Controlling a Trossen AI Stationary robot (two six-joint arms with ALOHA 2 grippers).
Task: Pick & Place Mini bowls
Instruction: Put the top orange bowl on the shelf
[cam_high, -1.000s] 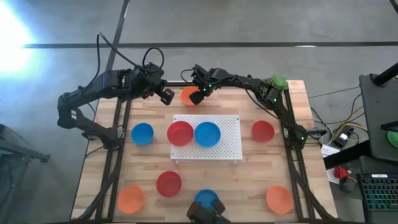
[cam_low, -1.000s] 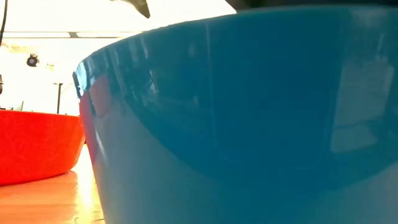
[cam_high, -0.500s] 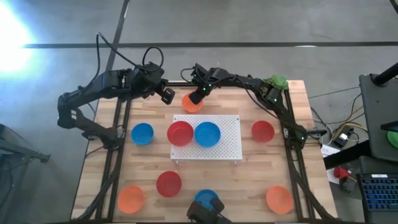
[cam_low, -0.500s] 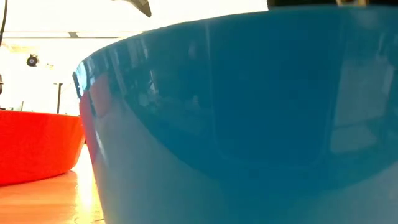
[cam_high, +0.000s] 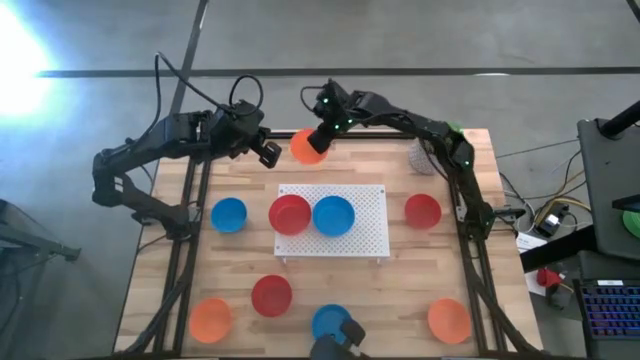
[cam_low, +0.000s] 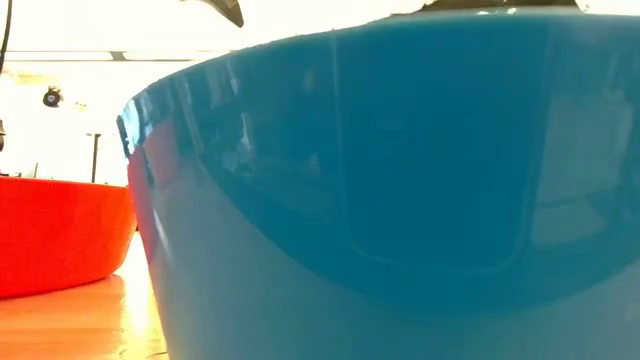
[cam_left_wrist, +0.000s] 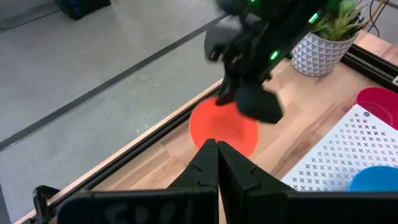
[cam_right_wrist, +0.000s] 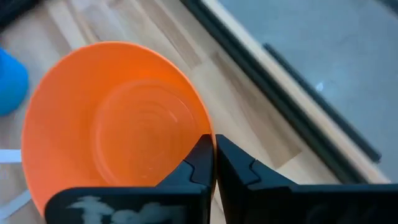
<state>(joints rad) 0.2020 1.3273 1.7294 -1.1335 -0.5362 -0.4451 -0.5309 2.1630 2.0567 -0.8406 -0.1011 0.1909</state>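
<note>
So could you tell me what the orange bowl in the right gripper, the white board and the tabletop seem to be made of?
Orange bowl: probably glossy plastic; smooth, with soft highlights and faint moulded rings inside. White board: a rigid matte sheet, plastic or painted metal, I cannot tell which; it carries a regular grid of small holes. Tabletop: wood, by its pale planks with visible grain and seams.

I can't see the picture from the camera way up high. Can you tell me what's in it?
The right claw is shut on the rim of an orange bowl at the far edge of the wooden table. The left claw waits shut beside it. A red bowl and a blue bowl sit on a white board, with more bowls around.
</note>
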